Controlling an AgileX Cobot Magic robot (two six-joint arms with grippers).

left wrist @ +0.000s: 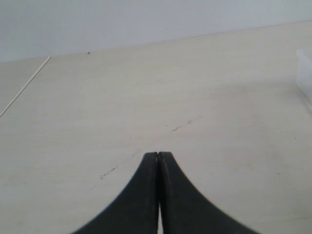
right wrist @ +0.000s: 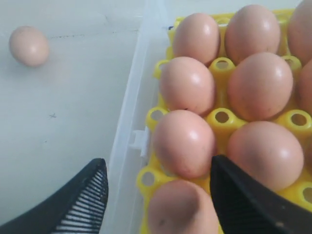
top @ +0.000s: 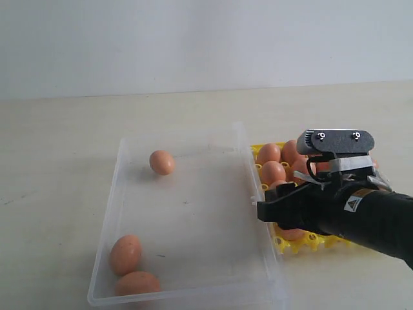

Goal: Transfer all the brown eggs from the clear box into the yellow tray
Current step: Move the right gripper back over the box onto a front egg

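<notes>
My right claw (right wrist: 158,168) is open, jaws spread wide over the yellow tray (right wrist: 222,117), which sits just beside the clear box (top: 116,194). The egg (right wrist: 180,209) between the jaws looks seated in its cup, not gripped. My left claw (left wrist: 158,157) is closed and empty over bare table (left wrist: 146,87) near the box. Three brown eggs are in the box: one (top: 162,162) alone at the far end, two (top: 125,254) at the near corner away from the tray. I'd lift straight up first, since the ribbed pads (right wrist: 85,200) are close to neighbouring shells. Shells are smooth ovals and will roll. Box walls are thin, low and slick.
</notes>
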